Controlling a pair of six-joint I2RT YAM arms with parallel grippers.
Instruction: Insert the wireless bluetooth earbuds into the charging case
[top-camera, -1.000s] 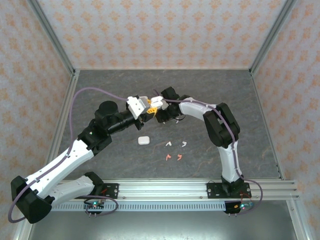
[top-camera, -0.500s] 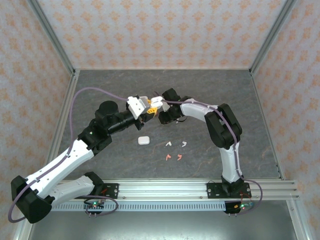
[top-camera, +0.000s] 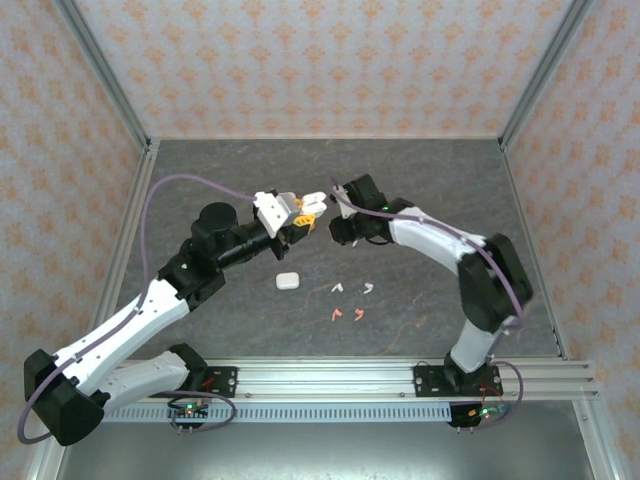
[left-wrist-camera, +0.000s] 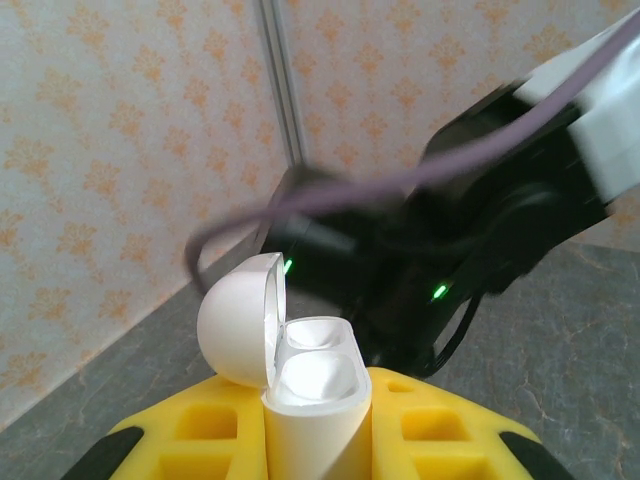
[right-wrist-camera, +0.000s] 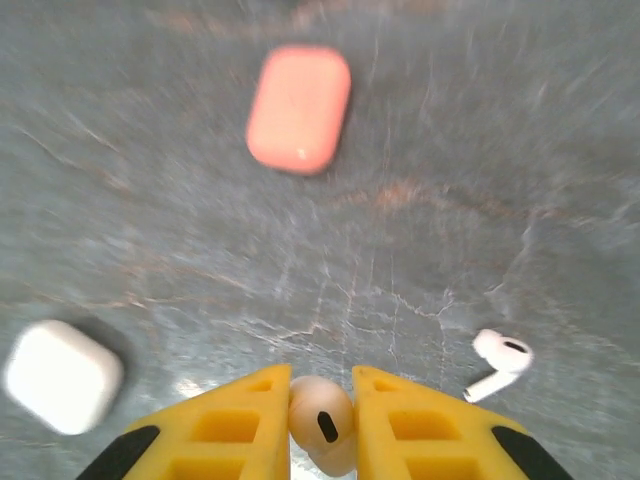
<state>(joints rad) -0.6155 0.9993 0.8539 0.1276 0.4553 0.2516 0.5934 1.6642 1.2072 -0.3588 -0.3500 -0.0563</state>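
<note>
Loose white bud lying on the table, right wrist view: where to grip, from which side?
Probably by the rounded head, from straight above. The bud lies flat on the table, thin stem slanting off to one side; jaws set across the head, crosswise to the stem, get its widest part and leave the stem free for insertion.

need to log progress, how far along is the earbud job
Done: the left gripper holds a white case with its lid open. In hand: the right gripper pinches one earbud, not yet in the case. Left: three white earbuds and two pink earbuds lie loose on the table.
</note>
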